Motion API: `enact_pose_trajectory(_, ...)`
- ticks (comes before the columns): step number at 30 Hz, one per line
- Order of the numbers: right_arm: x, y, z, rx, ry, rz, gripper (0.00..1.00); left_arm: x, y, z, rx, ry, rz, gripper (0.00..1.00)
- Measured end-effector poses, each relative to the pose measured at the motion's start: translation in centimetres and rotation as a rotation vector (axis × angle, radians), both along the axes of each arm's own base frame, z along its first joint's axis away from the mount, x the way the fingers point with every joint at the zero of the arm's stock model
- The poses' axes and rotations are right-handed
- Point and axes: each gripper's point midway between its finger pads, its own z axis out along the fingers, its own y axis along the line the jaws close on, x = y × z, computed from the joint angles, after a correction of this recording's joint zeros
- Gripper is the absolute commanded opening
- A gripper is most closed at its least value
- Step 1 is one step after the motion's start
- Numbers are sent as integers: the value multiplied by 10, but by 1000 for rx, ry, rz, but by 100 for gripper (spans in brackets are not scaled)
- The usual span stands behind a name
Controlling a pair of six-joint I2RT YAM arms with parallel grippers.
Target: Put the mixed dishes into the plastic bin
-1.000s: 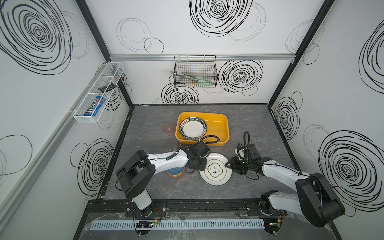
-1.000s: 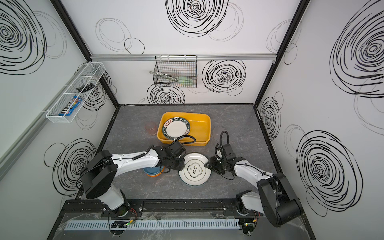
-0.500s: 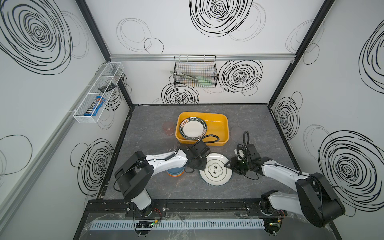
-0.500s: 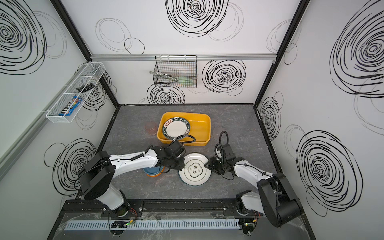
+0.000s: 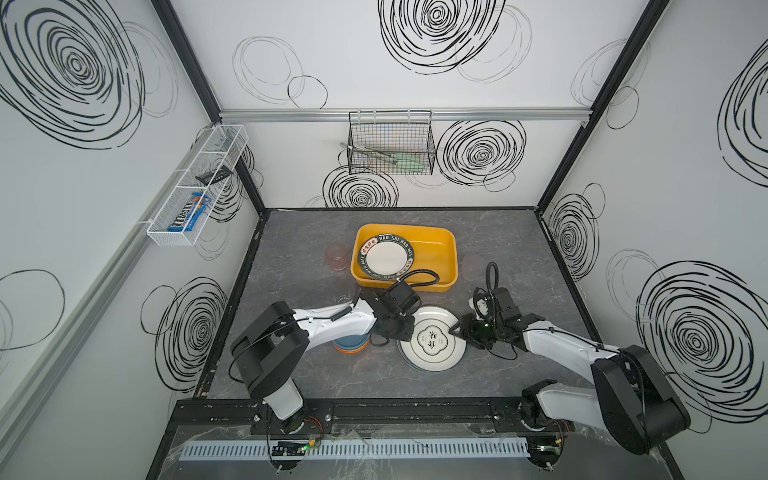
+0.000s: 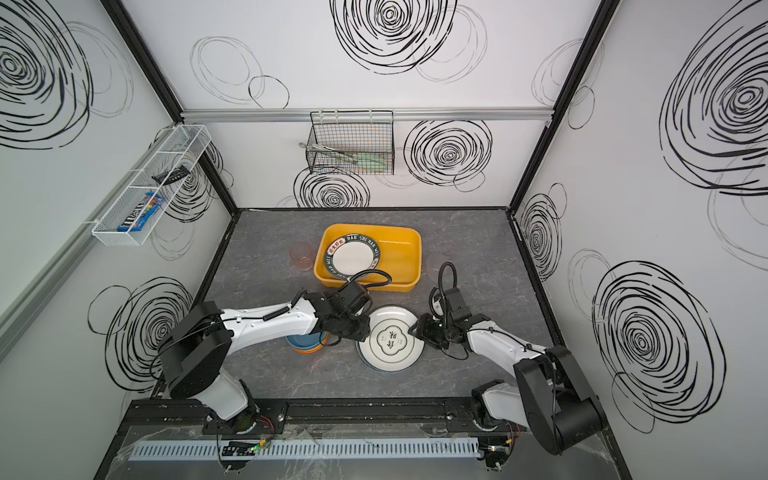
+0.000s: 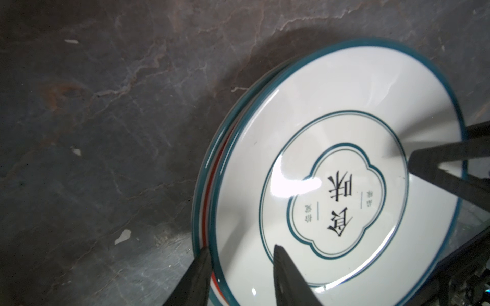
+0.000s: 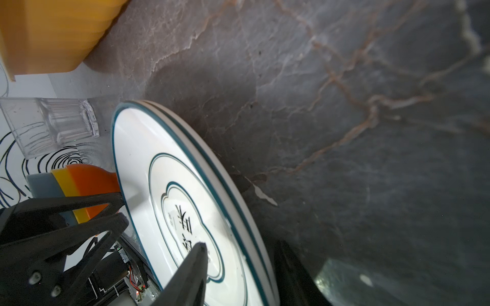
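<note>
**Two-Arm Grip on the Plate Stack**

**Top views.** In both top views we find the plate stack (image 5: 432,344), two white round glazed plates with teal rims. It lies flat on the grey marbled tabletop (image 5: 498,232), near the front wall of the yellow-orange rectangular plastic bin (image 5: 434,253). The bin already holds one dark-rimmed white plate (image 5: 386,258). The left gripper (image 5: 408,331) and the right gripper (image 5: 458,332) sit at opposite rims of the stack.

**Left wrist view.** The jaws stand part-spread and pinch the rim. One finger (image 7: 289,275) lies on the top face and one finger (image 7: 196,275) sits outside the lower plate.

**Right wrist view.** One finger (image 8: 188,275) lies above the rim and the other beneath it, pinching it.

**Handling.** We judge the stack rigid, fairly heavy, slippery with glaze and breakable. Hold it at opposite rims, keep it level, and clear the bin wall before lowering.
</note>
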Motion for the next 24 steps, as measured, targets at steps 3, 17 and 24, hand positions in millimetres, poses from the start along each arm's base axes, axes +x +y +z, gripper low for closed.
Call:
enact_pose_trajectory(3, 0, 0, 0, 0, 0, -1, 47, 0, -1, -3, 2, 5, -4, 42)
enact_pose_trajectory(17, 6, -9, 12, -10, -48, -42, 50, -1, -7, -7, -9, 17, -18, 43)
enact_pose_trajectory(24, 8, -19, 17, -17, -69, -72, 49, 0, -9, -8, -9, 20, -21, 43)
